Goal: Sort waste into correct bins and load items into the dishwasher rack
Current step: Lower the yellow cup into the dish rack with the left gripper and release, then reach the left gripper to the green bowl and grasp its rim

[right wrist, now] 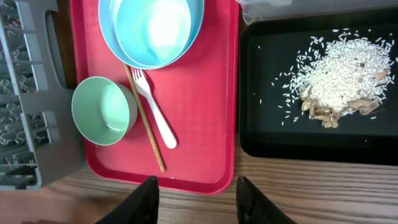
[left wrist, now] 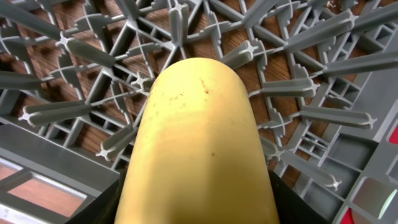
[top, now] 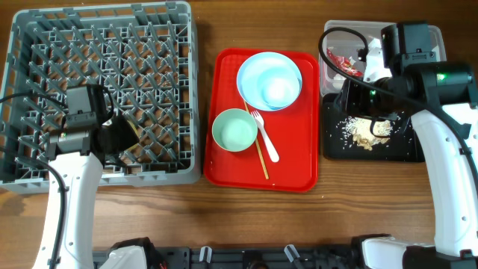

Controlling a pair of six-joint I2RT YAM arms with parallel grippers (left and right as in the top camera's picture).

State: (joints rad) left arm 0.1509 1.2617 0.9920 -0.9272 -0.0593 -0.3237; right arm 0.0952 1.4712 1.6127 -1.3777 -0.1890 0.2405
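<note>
My left gripper (left wrist: 199, 208) is shut on the small yellow-green cup (left wrist: 199, 124) and holds it over the pegs of the grey dishwasher rack (left wrist: 311, 93), near the rack's front right (top: 97, 30). My right gripper (right wrist: 198, 190) is open and empty above the black tray (top: 403, 146). The tray holds the rice scraps (right wrist: 342, 68). The red-and-white wrapper (top: 345, 63) lies in the clear tub (top: 336, 37). On the red tray (right wrist: 205, 124) are the blue bowl (right wrist: 161, 25) inside the blue plate (right wrist: 104, 25), the green bowl (right wrist: 104, 111), the white fork (right wrist: 155, 112) and the chopsticks (right wrist: 146, 124).
The red tray (top: 299, 164) lies between the rack and the two bins. Bare wooden table (top: 261, 217) runs along the front. The right arm's cable (top: 332, 33) loops over the clear tub.
</note>
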